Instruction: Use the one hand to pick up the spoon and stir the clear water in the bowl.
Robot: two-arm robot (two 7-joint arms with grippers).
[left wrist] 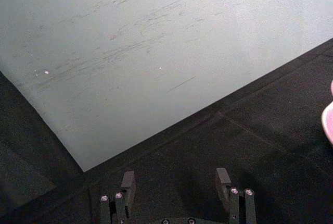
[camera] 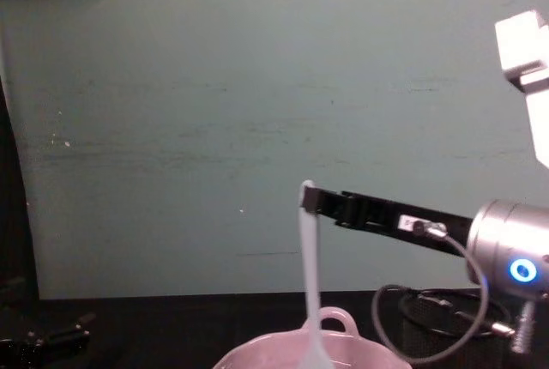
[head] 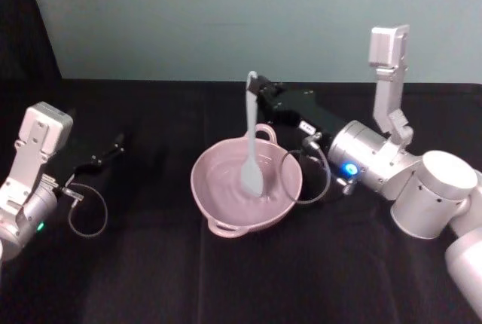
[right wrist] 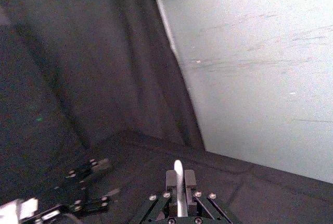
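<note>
White slim spoon point(head: 251, 143) clamped in right pincer point(head: 257, 87), blade in bowl point(head: 198, 181); left pincer point(left wrist: 175, 178) apart.

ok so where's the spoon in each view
head view: spoon centre, upright, blade in the bowl, top held by the right hand.
chest view: spoon lower centre, dipping into the bowl.
right wrist view: spoon handle tip clamped in that hand.
left wrist view: sliver of bowl rim beyond the open left hand.
shared landmark: the bowl.
</note>
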